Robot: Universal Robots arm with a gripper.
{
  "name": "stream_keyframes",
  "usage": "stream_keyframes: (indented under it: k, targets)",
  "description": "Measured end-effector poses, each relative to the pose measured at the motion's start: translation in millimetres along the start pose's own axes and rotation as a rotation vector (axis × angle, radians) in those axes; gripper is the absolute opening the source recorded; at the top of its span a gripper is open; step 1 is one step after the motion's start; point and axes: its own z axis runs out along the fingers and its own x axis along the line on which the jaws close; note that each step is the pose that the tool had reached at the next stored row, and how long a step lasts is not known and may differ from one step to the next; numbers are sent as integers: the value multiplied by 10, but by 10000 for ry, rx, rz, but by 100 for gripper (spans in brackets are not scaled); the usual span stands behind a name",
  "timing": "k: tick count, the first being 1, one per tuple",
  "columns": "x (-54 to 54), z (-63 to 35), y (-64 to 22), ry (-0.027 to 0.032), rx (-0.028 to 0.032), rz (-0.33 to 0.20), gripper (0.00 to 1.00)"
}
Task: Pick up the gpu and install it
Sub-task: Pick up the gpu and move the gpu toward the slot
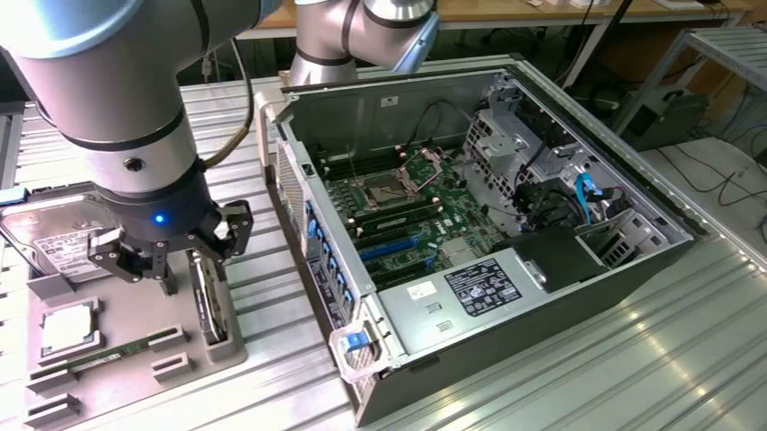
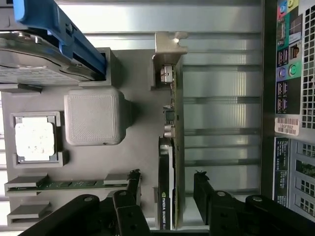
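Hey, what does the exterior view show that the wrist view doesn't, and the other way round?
The exterior view adds the inside of the open computer case, with its motherboard and blue cables, and the arm above the tray. The wrist view adds the case's rear port panel and the gaps on both sides between the open gripper and the gpu. Shared: the gpu standing on edge in the tray with the gripper straddling it, the hard drive, the CPU and the RAM stick.

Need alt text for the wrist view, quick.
Open gripper straddles the gpu, which stands on edge in a grey tray, fingers clear of it on both sides. The tray also holds a CPU, RAM stick and hard drive.
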Motion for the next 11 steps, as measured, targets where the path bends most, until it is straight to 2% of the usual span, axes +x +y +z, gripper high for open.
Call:
stream_keyframes:
  k: [5, 11]
  targets:
    - [1, 84, 0, 0, 0, -1, 56]
    - [3, 173, 43, 0, 0, -1, 56]
